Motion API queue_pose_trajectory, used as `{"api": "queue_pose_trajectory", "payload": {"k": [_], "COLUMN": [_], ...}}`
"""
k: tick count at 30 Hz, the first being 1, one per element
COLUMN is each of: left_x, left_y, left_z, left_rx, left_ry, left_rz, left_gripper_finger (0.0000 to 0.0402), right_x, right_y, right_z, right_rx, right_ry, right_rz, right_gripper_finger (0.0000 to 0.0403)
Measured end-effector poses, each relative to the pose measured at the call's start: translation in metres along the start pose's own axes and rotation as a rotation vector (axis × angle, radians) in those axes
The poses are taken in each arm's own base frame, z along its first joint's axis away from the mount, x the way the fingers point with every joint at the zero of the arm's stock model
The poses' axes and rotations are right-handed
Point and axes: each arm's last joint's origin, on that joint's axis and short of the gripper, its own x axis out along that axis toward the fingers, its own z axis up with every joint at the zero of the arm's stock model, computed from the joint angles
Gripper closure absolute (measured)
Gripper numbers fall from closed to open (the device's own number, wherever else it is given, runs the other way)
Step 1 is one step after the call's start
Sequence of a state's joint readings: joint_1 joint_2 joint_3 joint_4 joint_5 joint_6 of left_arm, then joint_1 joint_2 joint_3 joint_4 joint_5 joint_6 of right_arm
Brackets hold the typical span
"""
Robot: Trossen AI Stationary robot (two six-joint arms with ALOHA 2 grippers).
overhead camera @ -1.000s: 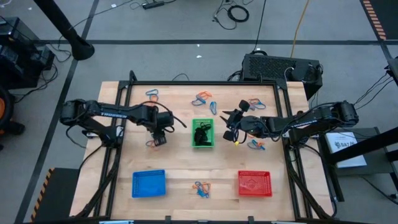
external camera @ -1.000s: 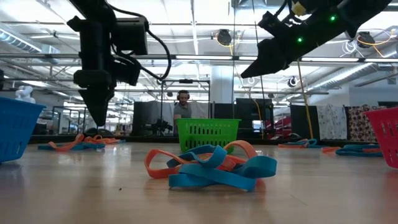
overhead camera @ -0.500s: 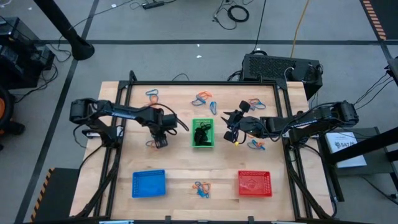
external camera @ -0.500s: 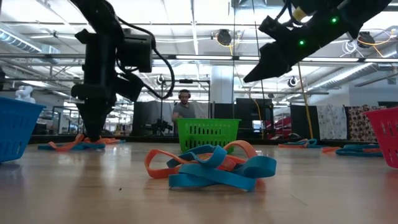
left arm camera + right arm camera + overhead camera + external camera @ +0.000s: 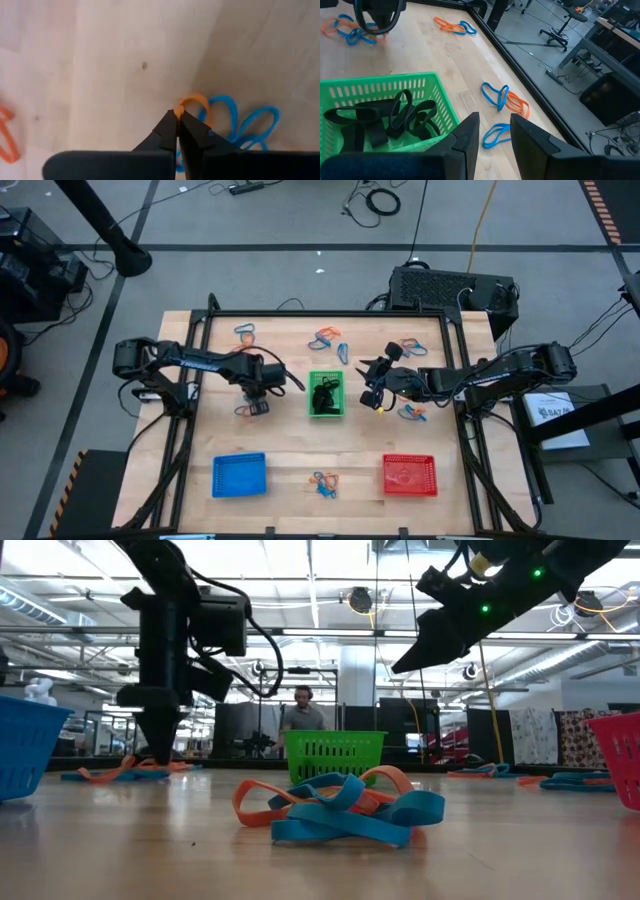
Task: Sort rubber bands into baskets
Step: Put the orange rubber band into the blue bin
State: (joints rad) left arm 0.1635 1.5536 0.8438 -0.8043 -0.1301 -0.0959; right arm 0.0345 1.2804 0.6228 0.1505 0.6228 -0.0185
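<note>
While the right gripper waits with fingers apart at the green basket's 3 o'clock | left gripper at its 9 o'clock, fingers pinched on an orange rubber band lying among blue ones | step: pickup | next: lift, carry to a basket, likely the blue basket at 7 o'clock.

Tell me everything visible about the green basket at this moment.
The green basket is a small rectangular tray of slotted green plastic mesh with a solid rim. It sits upright and flat on the wooden table, about mid-table, between the two arms. Inside lies a tangle of black rubber bands, loosely piled against its walls. Neither tool touches it; the right tool hangs open just beside it.
</note>
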Motion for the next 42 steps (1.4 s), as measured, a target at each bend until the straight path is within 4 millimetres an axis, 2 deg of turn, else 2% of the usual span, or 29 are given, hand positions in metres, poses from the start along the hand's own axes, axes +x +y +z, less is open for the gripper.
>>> {"api": "queue_pose_trajectory", "payload": {"k": [7,12,16,20,30,37,42], "left_x": [-0.031,-0.069,-0.100,-0.119,-0.134,-0.135,-0.129], "left_y": [0.002,-0.003,-0.011,-0.024,-0.073,-0.114,-0.142], "left_z": [0.005,0.002,-0.006,-0.019,-0.046,-0.065,-0.070], "left_rx": [-0.004,0.013,-0.018,-0.036,-0.158,-0.198,-0.174], "left_ry": [-0.081,-0.193,-0.282,-0.313,-0.211,-0.129,-0.140], "left_rz": [-0.003,-0.046,-0.168,-0.336,-0.513,-0.547,-0.547], "left_gripper_finger": [0.0397,0.0398,0.0398,0.0399,0.0399,0.0400,0.0400], "right_x": [0.000,0.000,0.000,0.000,0.000,0.000,0.000], "right_y": [0.000,0.000,0.000,0.000,0.000,0.000,0.000], "right_z": [0.000,0.000,0.000,-0.001,0.000,0.000,0.000], "right_rx": [-0.003,-0.003,-0.003,-0.003,-0.018,-0.029,-0.044], "right_ry": [0.004,0.004,0.005,0.005,-0.002,-0.003,-0.003], "right_rz": [0.000,0.000,0.000,0.000,0.000,-0.001,-0.001], "right_gripper_finger": [0.0300,0.0300,0.0300,0.0300,0.0300,0.0300,0.0300]}}
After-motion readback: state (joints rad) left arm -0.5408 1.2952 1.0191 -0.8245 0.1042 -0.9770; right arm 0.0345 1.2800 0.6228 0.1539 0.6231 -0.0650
